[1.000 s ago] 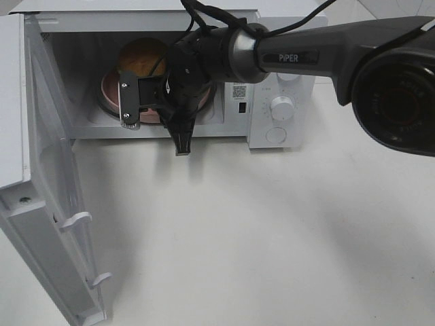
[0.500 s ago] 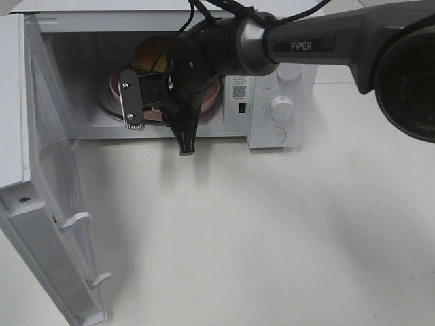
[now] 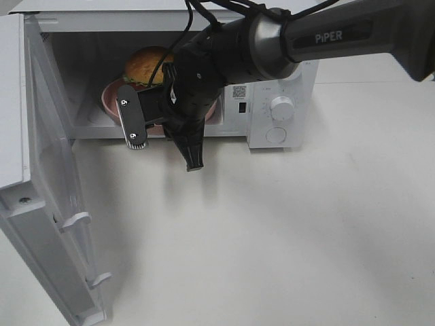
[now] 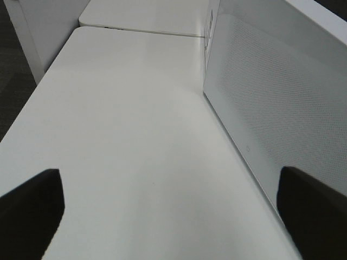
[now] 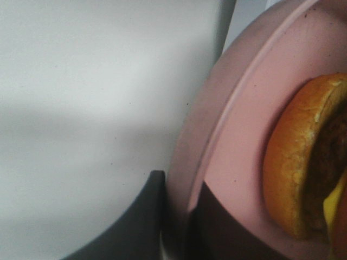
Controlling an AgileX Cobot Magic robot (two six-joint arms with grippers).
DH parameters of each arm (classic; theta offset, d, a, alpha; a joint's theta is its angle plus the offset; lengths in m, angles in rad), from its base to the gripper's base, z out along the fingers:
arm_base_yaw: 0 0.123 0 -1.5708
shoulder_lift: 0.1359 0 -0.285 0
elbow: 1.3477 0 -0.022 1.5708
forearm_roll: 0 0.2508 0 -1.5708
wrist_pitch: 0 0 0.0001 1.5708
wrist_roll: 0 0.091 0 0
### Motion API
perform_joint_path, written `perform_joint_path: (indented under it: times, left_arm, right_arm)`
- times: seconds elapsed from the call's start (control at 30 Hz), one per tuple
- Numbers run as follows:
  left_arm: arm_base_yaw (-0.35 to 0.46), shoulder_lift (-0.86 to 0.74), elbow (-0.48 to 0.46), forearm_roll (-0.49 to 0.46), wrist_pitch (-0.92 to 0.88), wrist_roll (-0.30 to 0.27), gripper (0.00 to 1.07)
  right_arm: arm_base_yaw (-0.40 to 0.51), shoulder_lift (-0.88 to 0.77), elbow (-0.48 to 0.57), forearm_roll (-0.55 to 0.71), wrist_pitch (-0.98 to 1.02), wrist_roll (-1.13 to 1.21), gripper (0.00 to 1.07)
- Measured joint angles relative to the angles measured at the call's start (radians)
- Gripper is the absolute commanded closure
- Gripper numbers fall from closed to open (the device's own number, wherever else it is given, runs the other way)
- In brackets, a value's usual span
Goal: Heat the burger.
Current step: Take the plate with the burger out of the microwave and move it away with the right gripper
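Note:
The burger (image 3: 146, 66), with a golden-brown bun, sits on a pink plate (image 3: 111, 95) inside the open microwave (image 3: 81, 115). My right gripper (image 3: 163, 117) reaches into the opening from the right and is shut on the plate's near rim. In the right wrist view the plate's rim (image 5: 217, 124) runs between the dark fingers (image 5: 146, 222), and the burger (image 5: 298, 162) lies just past them. My left gripper (image 4: 173, 216) is open over bare table beside the microwave door (image 4: 271, 108); it does not show in the exterior high view.
The microwave door (image 3: 47, 204) hangs wide open at the left, reaching to the front of the table. The control panel with its white knob (image 3: 281, 107) is right of the opening. White tabletop (image 3: 285, 231) lies in front.
My right wrist has lowered and drawn toward the table's front while still at the plate's rim. The arm has shifted right, so more of the burger shows. The left gripper has stayed open.

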Motion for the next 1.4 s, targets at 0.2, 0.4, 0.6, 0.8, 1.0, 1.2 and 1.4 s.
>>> perform_joint_path:
  times: [0.2,0.4,0.6,0.8,1.0,1.2,1.4]
  left_arm:
    - [0.0,0.0,0.0,0.0,0.0,0.0,0.07]
    - [0.0,0.0,0.0,0.0,0.0,0.0,0.07]
    - [0.0,0.0,0.0,0.0,0.0,0.0,0.07]
    - [0.0,0.0,0.0,0.0,0.0,0.0,0.07]
    - [0.0,0.0,0.0,0.0,0.0,0.0,0.07]
    - [0.0,0.0,0.0,0.0,0.0,0.0,0.07]
    - [0.0,0.0,0.0,0.0,0.0,0.0,0.07]
  right_arm:
    - [0.015,-0.042,0.073,-0.01,-0.024,0.002,1.07]
    - [0.023,-0.113,0.172,-0.011,-0.053,0.011,1.07]
    - [0.023,-0.197,0.287,-0.011,-0.116,0.021,1.07]
    - [0.027,-0.297,0.431,-0.02,-0.194,0.021,1.07]
    - [0.029,-0.373,0.514,-0.049,-0.213,0.021,1.07]
    - [0.029,-0.464,0.607,-0.073,-0.227,0.021,1.07]
    - [0.029,-0.542,0.695,-0.089,-0.23,0.021,1.07]
